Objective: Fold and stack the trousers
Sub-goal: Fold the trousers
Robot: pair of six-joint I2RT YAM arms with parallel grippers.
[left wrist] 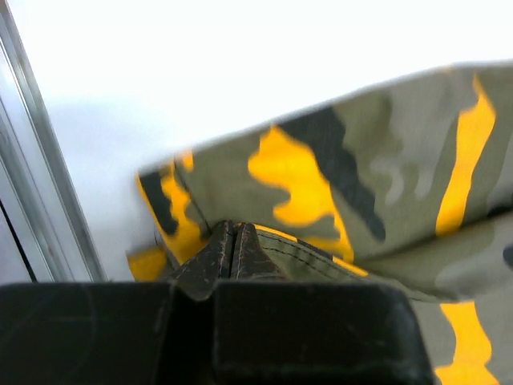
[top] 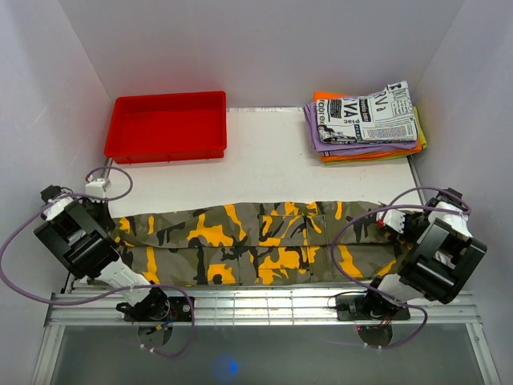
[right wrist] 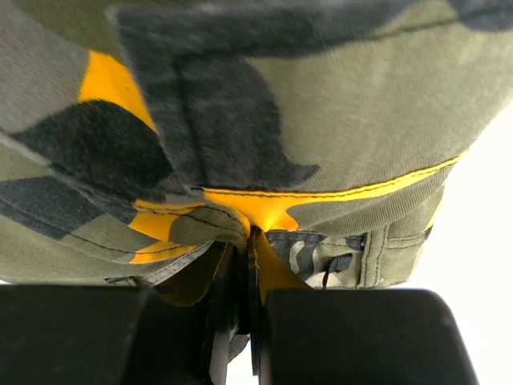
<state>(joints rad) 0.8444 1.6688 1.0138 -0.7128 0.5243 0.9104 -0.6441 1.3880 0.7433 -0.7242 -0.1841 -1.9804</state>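
Both grippers are found clenched on cloth. The left gripper point(left wrist: 232, 245) is seen with its fingers pressed together on a stitched edge of the trousers, and the right gripper point(right wrist: 250, 249) is pinched on a yellow-orange fold beside what looks like a waistband with a belt loop.

In the top view, the white tabletop point(top: 272, 168) is taken up along its 6 o'clock band by the camouflage trousers point(top: 256, 245). They are laid out flat at full length from 9 o'clock to 3 o'clock, with one gripper at each end. A line is seen running lengthwise along the middle of the cloth. Whether it marks two legs lying side by side or a fold already made cannot be told.

At 11 o'clock a red tray point(top: 168, 154) is set, well apart from the trousers. At 1 o'clock a stack of folded garments point(top: 365, 132) is placed, topped by a newspaper-print piece point(top: 369, 112), with purple point(top: 314, 132) and orange point(top: 353, 156) layers beneath it.

The task is judged to be at an early stage: the trousers are spread and gripped at both ends, but no crosswise fold is seen. The folding down to a compact size is still to be done, and so is the placing on the stack, which is presumed to be the pile at 1 o'clock.
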